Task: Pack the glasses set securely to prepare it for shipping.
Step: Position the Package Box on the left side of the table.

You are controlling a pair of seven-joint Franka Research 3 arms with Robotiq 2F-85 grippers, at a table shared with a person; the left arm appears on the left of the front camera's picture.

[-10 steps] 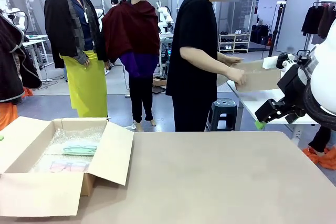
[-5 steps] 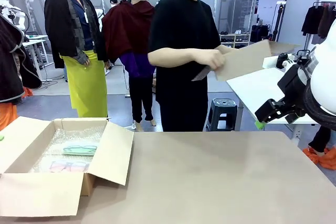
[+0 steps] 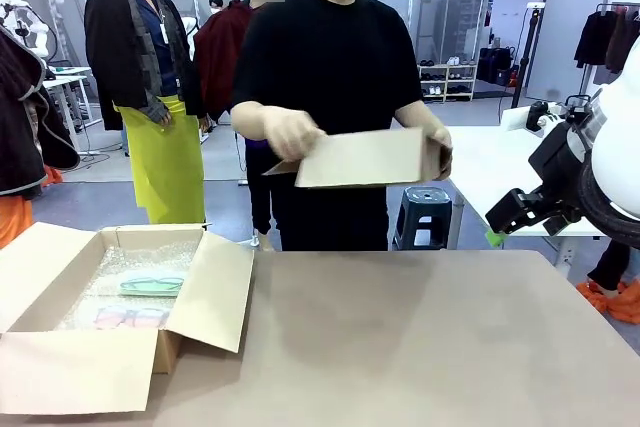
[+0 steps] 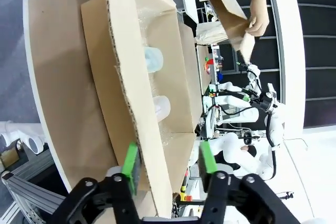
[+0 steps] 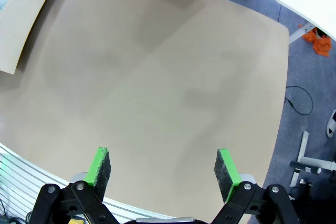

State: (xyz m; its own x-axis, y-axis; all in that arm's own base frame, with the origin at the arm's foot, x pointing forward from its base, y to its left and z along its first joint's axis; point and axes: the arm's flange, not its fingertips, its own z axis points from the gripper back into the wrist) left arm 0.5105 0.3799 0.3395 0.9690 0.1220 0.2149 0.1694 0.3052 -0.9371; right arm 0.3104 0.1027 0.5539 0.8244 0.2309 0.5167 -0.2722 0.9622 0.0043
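you're seeing the mint-green case (image 3: 152, 285) and pink case (image 3: 128, 318) lying on bubble wrap in the open cardboard box (image 3: 215, 292) at near left. the person is bringing another cardboard box (image 3: 365, 158); covering and closing remain. left claw (image 4: 169, 162) is part-open astride a flap; right claw (image 5: 164, 173) is gaping wide over the worktop (image 5: 157, 87), holding nothing.

Open cardboard box (image 3: 120, 347) on table (image 3: 420, 347); stool (image 3: 425, 209) beyond.

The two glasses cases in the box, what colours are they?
One mint-green case, one pink case, lying on bubble wrap; clearest in the front view.
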